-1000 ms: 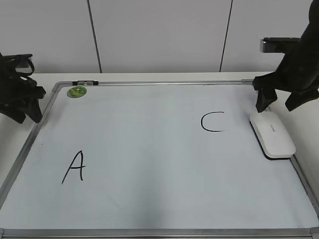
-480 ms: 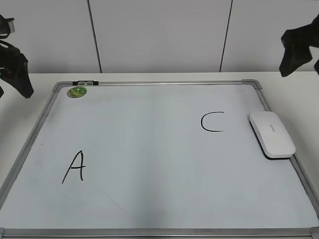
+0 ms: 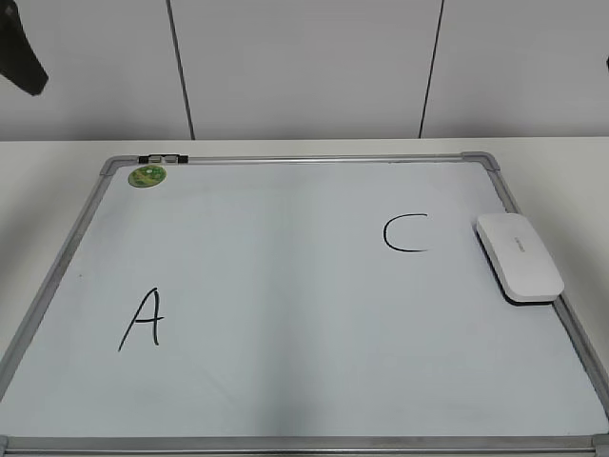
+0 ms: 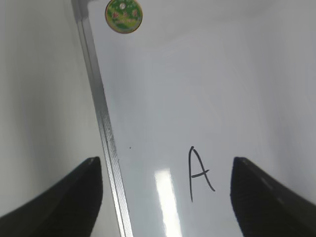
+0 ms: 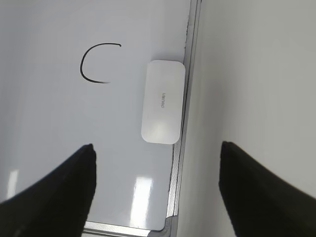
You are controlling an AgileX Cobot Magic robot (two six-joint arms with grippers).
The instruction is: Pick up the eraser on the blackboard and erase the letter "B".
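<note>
The white eraser (image 3: 520,255) lies flat on the blackboard (image 3: 285,286) against its right frame, just right of the black "C" (image 3: 405,233). No letter "B" shows in any view; only the "C" and a black "A" (image 3: 143,320) are on the board. My right gripper (image 5: 158,192) is open and empty, high above the eraser (image 5: 162,101) and the board's right edge. My left gripper (image 4: 165,197) is open and empty, high above the "A" (image 4: 200,173) and the left frame. In the exterior view only a dark bit of the left arm (image 3: 21,52) shows at the top left.
A small green round sticker (image 3: 147,175) sits at the board's far left corner, also in the left wrist view (image 4: 123,15). The board lies on a white table (image 3: 561,171) in front of a white panelled wall.
Both arms have risen up and outward. The right gripper left its place just over the eraser's far end and went out of the exterior view. The eraser has not moved.
</note>
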